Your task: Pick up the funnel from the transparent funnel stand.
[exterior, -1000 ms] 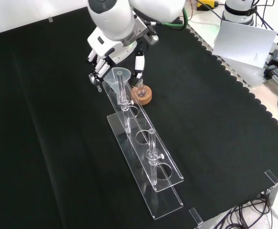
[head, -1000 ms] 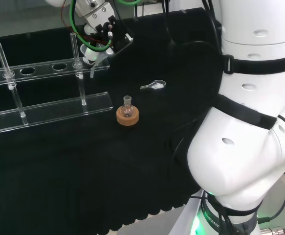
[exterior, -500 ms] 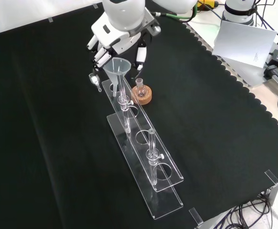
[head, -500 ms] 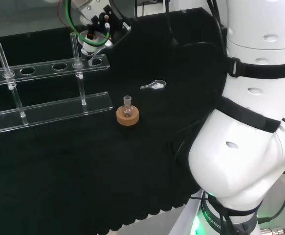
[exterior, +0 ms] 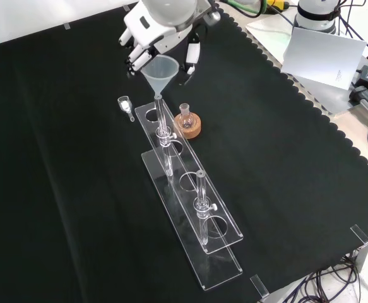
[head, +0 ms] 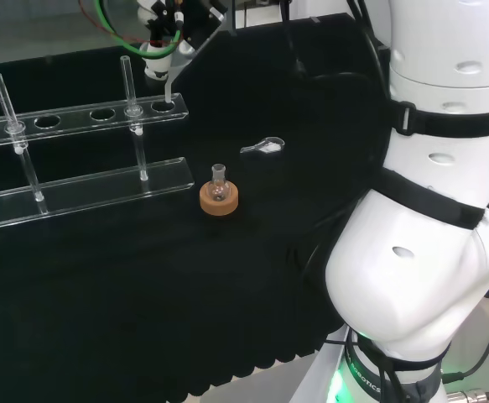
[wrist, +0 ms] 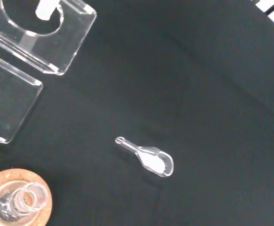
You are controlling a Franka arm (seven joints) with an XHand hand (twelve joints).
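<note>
The clear funnel [exterior: 160, 68] hangs cone up, with the hand [exterior: 161, 28] shut round its cone from above. Its stem [head: 168, 87] points down and ends just above the end hole of the transparent funnel stand [exterior: 218, 230], clear of the rack. In the head view the hand [head: 177, 17] is at the top edge, over the right end of the stand [head: 76, 117]. The wrist view looks past the stem tip [wrist: 45, 7] onto the stand's end hole [wrist: 57, 42].
A small flask on a cork ring [exterior: 187, 123] stands beside the stand's far end in the front view, also [head: 219, 197]. A small clear scoop [exterior: 126, 106] lies on the cloth on the stand's other side, also [wrist: 148, 157]. The arm's white links [head: 429, 210] stand at the head view's right.
The hand has risen with the funnel in it. The funnel's stem has come up out of the stand's end hole.
</note>
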